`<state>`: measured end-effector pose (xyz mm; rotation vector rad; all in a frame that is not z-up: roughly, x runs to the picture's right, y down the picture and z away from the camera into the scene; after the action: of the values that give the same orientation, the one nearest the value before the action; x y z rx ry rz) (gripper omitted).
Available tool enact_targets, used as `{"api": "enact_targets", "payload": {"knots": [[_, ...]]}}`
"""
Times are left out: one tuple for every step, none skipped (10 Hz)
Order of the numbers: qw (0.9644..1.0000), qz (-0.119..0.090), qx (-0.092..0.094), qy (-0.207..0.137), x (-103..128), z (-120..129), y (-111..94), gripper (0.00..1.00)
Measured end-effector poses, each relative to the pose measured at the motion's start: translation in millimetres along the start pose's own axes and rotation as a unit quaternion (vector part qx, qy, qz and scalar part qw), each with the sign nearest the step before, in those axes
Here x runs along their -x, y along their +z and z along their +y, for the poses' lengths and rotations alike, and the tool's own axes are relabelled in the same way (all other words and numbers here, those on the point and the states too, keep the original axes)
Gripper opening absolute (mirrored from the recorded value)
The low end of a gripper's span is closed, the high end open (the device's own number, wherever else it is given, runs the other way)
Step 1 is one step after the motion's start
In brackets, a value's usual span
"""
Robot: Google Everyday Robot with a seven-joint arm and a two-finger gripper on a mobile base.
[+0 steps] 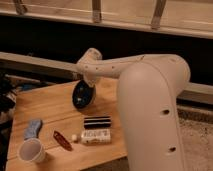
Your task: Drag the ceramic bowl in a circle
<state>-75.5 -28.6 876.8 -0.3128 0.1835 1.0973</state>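
Observation:
The ceramic bowl (82, 95) is dark navy, glossy and round, and hangs from my gripper over the wooden table (50, 105). It looks tilted, its open side facing left and toward me. My gripper (89, 83) reaches down from the white arm (120, 67) onto the bowl's upper right rim and is mostly hidden behind the wrist. A small white cup (32, 150) stands at the table's front left, far from the gripper.
A blue cloth-like item (33, 128) lies at the left. A dark red flat packet (62, 140) and a black-and-white striped box (96, 129) lie near the front edge. A dark ledge and railing run behind the table. My white body fills the right.

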Motion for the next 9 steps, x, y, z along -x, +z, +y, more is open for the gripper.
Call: {"api": "enact_targets", "payload": {"knots": [[0.9999,0.001,0.004,-0.011,8.0,9.1,2.2,0.00],[0.9999,0.003,0.004,-0.016,8.6,10.1,3.0,0.00],[0.9999,0.003,0.002,-0.016,7.1,9.5,1.8,0.00],[0.9999,0.003,-0.001,-0.015,6.4,5.5,3.4,0.00],[0.9998,0.005,-0.002,-0.019,8.5,1.6,5.0,0.00],[0.9996,0.007,-0.003,-0.028,13.0,4.5,6.4,0.00],[0.9994,0.009,-0.001,-0.035,14.9,12.6,6.2,0.00],[0.9989,0.010,0.001,-0.045,15.7,26.9,4.8,0.00],[0.9987,0.013,-0.001,-0.049,11.9,28.3,3.9,0.00]]}}
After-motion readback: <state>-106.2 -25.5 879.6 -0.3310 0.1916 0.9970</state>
